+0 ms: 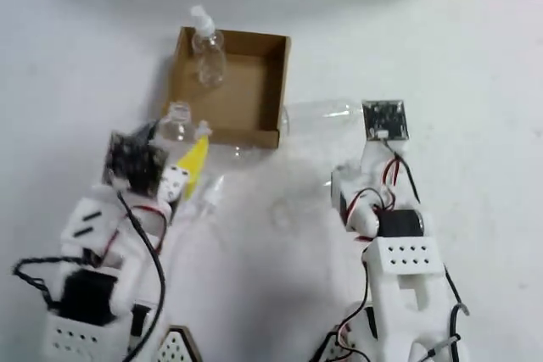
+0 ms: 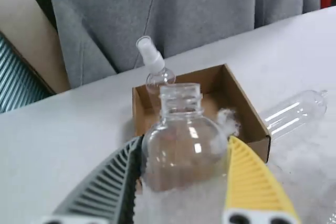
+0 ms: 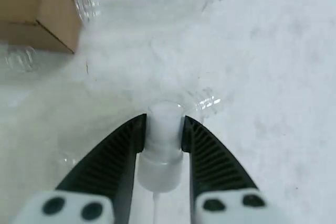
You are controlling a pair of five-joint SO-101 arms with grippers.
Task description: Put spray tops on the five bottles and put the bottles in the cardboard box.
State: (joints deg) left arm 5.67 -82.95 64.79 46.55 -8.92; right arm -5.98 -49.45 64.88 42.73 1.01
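Left tool (image 2: 185, 148) clamped open-necked bottle (image 2: 181, 129) beside cardboard box (image 1: 276, 82); right tool (image 3: 164, 124) pinched spray top (image 3: 163, 156) — risk: top could meet neck tilted, cross-thread; slick bottle could twist loose.

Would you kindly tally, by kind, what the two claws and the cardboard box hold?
Uncapped bottle, in left claw: 1
Spray top, in right claw: 1
Capped bottle, in cardboard box: 1
Total: 3

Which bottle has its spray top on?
The bottle inside the cardboard box wears a white top; the one in the left gripper has an open neck.
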